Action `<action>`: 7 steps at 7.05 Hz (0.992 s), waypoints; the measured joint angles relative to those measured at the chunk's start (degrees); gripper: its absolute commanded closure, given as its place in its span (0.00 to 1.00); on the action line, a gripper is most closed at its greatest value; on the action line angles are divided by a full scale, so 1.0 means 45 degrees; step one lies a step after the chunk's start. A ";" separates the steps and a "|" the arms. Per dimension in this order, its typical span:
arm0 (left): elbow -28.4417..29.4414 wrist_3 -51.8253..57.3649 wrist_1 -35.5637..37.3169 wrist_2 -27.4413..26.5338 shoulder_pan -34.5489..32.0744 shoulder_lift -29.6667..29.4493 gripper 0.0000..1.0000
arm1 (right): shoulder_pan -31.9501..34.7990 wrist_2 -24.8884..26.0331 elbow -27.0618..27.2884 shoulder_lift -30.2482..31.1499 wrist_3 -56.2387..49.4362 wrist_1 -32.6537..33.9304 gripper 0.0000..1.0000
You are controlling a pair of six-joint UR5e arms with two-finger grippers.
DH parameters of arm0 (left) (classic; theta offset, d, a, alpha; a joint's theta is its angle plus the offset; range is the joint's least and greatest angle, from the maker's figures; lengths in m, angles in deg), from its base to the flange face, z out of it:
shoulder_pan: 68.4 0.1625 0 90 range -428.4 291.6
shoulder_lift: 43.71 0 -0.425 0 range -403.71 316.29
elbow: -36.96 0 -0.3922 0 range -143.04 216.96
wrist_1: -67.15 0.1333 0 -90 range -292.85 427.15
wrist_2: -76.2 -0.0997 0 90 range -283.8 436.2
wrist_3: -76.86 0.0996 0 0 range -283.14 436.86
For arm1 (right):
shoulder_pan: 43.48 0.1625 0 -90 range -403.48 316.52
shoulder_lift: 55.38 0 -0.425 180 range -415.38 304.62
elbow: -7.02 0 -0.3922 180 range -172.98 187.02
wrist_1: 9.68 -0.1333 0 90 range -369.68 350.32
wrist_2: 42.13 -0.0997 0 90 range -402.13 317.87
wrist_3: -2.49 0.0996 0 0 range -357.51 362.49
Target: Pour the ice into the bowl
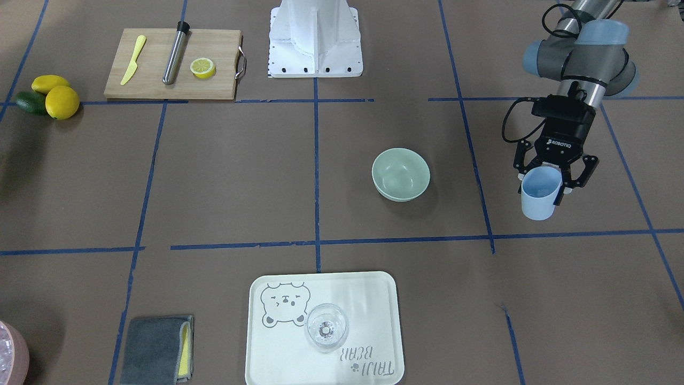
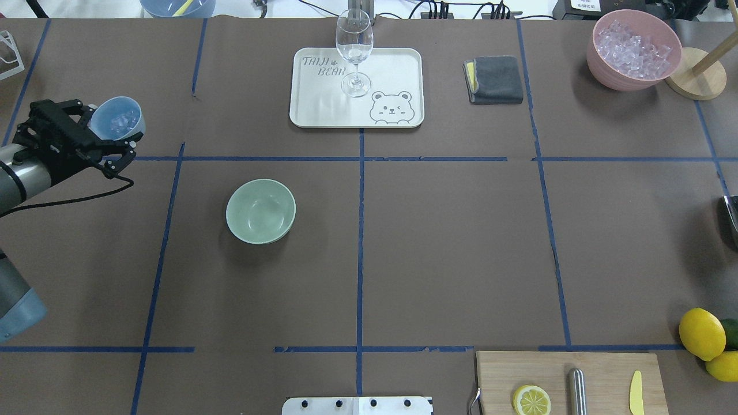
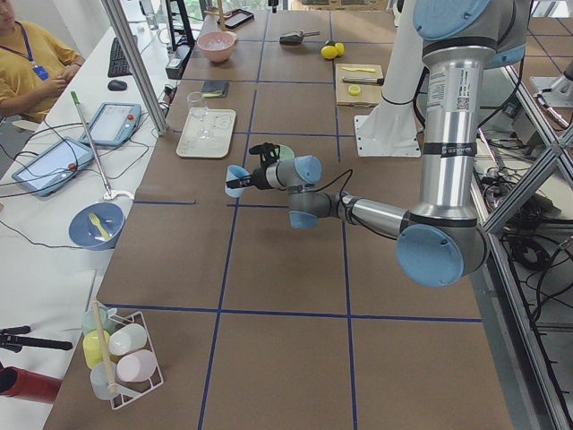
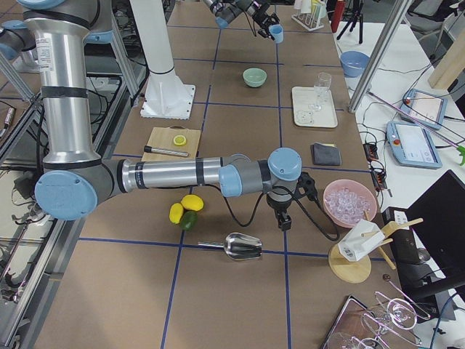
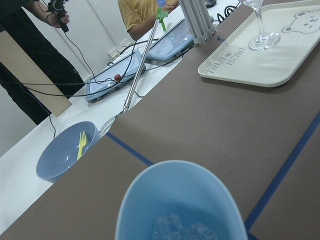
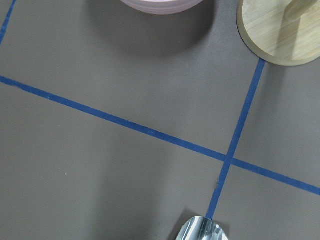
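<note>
Over on the left side of the table, the left gripper is clamped tight around the blue cup, holding it above the table, and there's the ice glinting in its bottom. The mint-green bowl sits to the cup's right, well apart. Far right, the right gripper hangs near the pink container and the metal scoop. Clenched or released? Released.
</note>
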 measured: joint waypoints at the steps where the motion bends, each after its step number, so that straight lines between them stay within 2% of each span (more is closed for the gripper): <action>1: -0.0043 0.0338 0.0395 -0.1190 0.0387 -0.0348 1.00 | 0.0037 0.0004 0.0010 0.0066 -0.0009 -0.0008 0.00; 3: -0.0082 0.2007 0.1502 -0.4715 0.2207 -0.1079 1.00 | 0.0113 0.0003 0.0024 0.0147 -0.0015 -0.0011 0.00; 4: -0.0074 0.2548 0.2673 -0.6233 0.3166 -0.1765 1.00 | 0.0155 -0.0002 0.0032 0.0174 -0.0016 -0.0006 0.00; 6: -0.0057 0.3161 0.5074 -0.8229 0.4643 -0.2978 1.00 | 0.0207 0.0006 0.0036 0.0220 -0.0016 -0.0010 0.00; 7: -0.0093 0.4062 0.5571 -0.8886 0.4979 -0.3177 1.00 | 0.0221 0.0006 0.0022 0.0246 -0.0016 -0.0002 0.00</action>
